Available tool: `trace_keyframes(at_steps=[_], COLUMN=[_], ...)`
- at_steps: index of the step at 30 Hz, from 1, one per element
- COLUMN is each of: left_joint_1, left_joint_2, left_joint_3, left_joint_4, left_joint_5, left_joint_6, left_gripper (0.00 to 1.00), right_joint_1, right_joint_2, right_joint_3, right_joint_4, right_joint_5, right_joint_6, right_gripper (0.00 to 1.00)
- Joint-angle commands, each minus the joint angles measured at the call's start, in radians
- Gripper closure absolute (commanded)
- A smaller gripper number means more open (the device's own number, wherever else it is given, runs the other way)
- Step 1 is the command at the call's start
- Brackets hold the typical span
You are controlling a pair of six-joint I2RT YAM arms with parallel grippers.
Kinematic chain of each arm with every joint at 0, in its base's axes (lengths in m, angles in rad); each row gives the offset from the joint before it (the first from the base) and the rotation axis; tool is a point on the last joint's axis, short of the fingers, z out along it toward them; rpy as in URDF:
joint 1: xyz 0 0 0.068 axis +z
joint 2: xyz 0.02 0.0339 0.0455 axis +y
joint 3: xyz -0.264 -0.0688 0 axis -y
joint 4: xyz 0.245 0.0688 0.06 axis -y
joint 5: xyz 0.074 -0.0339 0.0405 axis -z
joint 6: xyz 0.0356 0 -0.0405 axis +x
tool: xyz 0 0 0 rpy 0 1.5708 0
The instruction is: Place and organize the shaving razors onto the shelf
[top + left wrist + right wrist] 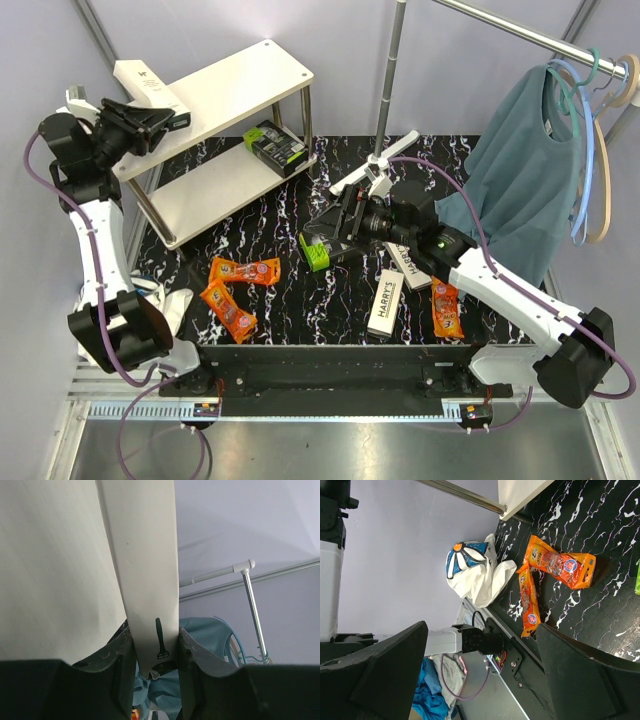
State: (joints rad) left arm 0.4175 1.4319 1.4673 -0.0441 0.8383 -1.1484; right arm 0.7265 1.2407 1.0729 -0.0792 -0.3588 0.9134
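My left gripper [160,118] is shut on a white HARRY'S box [140,85], holding it over the left end of the shelf's top board [240,85]. In the left wrist view the box [147,570], with a razor icon on it, stands pinched in the gripper [156,662]. A black-and-green pack [275,145] rests on the lower board. My right gripper [330,232] hangs open above the table, beside a green pack [315,250]. Two more HARRY'S boxes [385,303] and three orange packets [245,270] lie on the black marbled table. The right wrist view shows two of those orange packets [560,562] beyond the gripper [480,670].
A metal clothes rail with a teal shirt [520,180] and hangers stands at the back right. Its white T-shaped foot [375,170] rests on the table behind my right arm. A white bag with a blue pattern [475,572] lies off the table's left edge.
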Motion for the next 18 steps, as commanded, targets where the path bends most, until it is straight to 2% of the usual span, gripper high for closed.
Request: trace_keyframes(at_steps=[1, 6, 11, 14, 18], left_joint_1=[0.006, 0.007, 0.020, 0.024, 0.035], left_joint_2=[-0.001, 0.022, 0.033, 0.045, 0.041], left_joint_3=[0.045, 0.044, 0.068, 0.099, 0.119], left_joint_4=[-0.057, -0.092, -0.126, -0.164, -0.207], left_joint_5=[-0.004, -0.015, -0.028, -0.037, -0.042], left_joint_6=[0.070, 0.101, 0.116, 0.136, 0.153], left_gripper=[0.68, 0.63, 0.50, 0.47, 0.39], right_joint_1=[0.005, 0.005, 0.004, 0.005, 0.004], right_joint_2=[-0.040, -0.047, -0.061, -0.060, -0.061], right_joint_3=[0.001, -0.005, -0.016, -0.013, -0.013], right_joint_4=[0.038, 0.042, 0.045, 0.042, 0.045], right_joint_5=[0.000, -0.005, 0.001, -0.002, -0.002], right_joint_6=[0.002, 0.004, 0.005, 0.005, 0.004], right_gripper=[0.00, 0.00, 0.00, 0.00, 0.00])
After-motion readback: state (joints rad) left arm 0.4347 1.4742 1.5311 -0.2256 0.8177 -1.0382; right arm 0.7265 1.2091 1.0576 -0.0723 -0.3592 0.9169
